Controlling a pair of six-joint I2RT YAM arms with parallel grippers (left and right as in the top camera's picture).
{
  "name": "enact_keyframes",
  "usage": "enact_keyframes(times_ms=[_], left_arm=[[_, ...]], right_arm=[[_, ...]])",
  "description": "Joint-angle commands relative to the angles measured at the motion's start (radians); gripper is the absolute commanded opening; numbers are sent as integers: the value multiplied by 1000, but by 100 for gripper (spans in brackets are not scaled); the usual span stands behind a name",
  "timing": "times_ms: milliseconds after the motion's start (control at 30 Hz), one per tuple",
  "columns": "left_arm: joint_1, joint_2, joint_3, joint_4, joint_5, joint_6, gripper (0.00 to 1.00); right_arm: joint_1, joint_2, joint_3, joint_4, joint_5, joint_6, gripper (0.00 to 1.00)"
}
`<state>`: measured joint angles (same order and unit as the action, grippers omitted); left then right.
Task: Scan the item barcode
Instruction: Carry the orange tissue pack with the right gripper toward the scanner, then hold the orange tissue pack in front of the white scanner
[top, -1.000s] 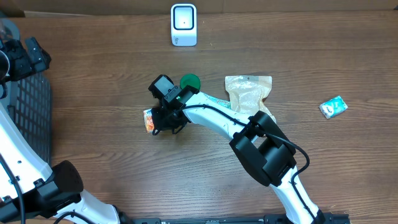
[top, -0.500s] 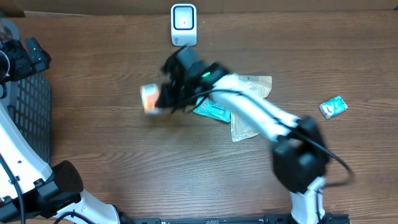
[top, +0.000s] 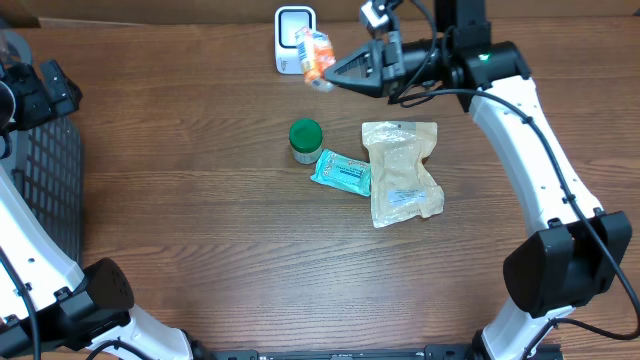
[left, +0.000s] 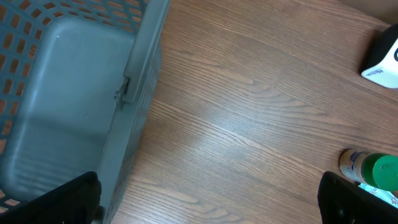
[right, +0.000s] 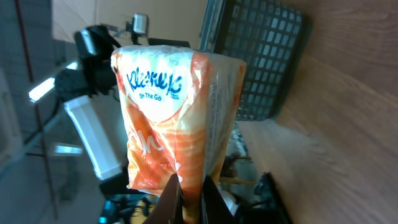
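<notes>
Right gripper (top: 328, 74) clenched on the tissue pack (top: 314, 55), held up at the far edge, just beside the scanner (top: 286, 45). The overhead shows that. Right wrist view shows the fingers (right: 171, 200) pinching the pack's bottom edge, print side visible. Left gripper (left: 208, 202) is wide open beside the basket (left: 62, 93), far left, with nothing between its fingers.

Orange Kleenex pack (right: 180, 112) in the right claw (right: 189, 190), dark basket (right: 264, 56) behind.
</notes>
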<state>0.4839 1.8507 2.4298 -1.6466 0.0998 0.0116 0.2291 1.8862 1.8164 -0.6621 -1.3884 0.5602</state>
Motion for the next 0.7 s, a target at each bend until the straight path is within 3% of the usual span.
enact_keyframes(times_ms=[0,233,433,667], left_arm=[[-6,-13,12,1,1,19,99],[-6,-13,12,1,1,19,99],[-6,-13,11,2,1,19,100],[-6,-13,11,1,1,19,99]], right_arm=[[-13,0,-3,7,-79,69,4],[-11,0,-3,7,6,63,4],[16,0,-3,-46,262,36,4],[34,0,42,-43,362,43,4]])
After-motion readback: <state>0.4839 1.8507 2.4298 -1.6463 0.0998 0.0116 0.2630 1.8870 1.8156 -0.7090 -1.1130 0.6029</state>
